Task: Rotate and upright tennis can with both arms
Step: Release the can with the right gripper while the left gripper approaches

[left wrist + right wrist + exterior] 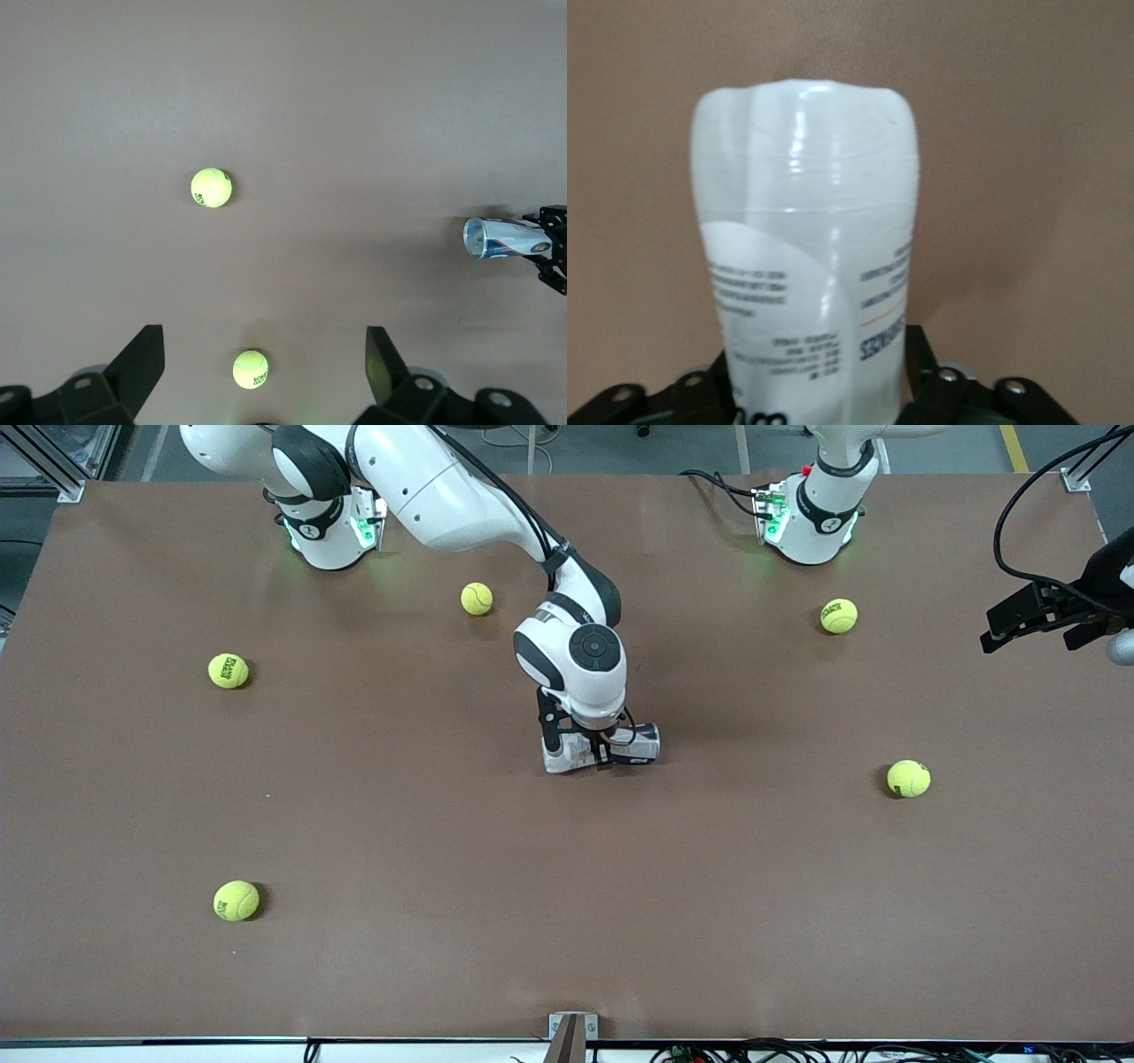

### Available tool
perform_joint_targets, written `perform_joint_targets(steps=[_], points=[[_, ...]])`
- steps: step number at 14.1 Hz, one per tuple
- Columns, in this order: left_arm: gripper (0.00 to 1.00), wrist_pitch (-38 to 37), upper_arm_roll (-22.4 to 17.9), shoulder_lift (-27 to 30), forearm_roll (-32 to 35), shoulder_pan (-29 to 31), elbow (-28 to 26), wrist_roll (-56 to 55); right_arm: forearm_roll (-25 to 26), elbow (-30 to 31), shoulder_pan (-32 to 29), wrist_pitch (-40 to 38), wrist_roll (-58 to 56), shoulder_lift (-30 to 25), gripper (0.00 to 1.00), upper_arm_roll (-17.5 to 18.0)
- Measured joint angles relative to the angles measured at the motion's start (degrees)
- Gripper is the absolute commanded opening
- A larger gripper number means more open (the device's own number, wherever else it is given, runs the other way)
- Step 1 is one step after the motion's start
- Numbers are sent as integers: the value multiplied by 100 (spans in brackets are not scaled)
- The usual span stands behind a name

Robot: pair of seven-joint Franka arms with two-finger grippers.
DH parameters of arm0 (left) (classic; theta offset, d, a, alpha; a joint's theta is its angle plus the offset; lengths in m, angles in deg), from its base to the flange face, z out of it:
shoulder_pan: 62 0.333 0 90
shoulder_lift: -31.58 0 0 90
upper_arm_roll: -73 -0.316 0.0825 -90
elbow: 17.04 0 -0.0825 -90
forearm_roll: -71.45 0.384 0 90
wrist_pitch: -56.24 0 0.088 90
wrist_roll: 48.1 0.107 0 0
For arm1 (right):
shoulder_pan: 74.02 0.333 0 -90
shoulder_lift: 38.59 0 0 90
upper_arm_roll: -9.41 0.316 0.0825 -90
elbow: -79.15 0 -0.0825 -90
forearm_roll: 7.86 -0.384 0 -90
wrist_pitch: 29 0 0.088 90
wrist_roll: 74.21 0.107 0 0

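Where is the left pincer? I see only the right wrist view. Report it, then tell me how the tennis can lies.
Observer: The left pincer hangs open over the edge of the table at the left arm's end, well apart from the tennis can.
Operator: Now give me the can's attitude.
Observer: It is horizontal, low at mid-table, its silvery-rimmed end pointing toward the left arm's end. The right pincer is shut on it from above.
Operator: List anything lying near it.
Observer: Five tennis balls lie scattered; none touches the can.
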Motion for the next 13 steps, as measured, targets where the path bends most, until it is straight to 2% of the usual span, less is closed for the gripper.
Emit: perform_joint_targets(steps=[2, 13], points=[[100, 0, 0, 0, 0, 0, 0, 0, 0, -1, 0, 4, 20, 17, 95, -11], [100, 0, 7, 0, 0, -15, -5, 0, 0, -118, 0, -48, 159, 21, 100, -28]])
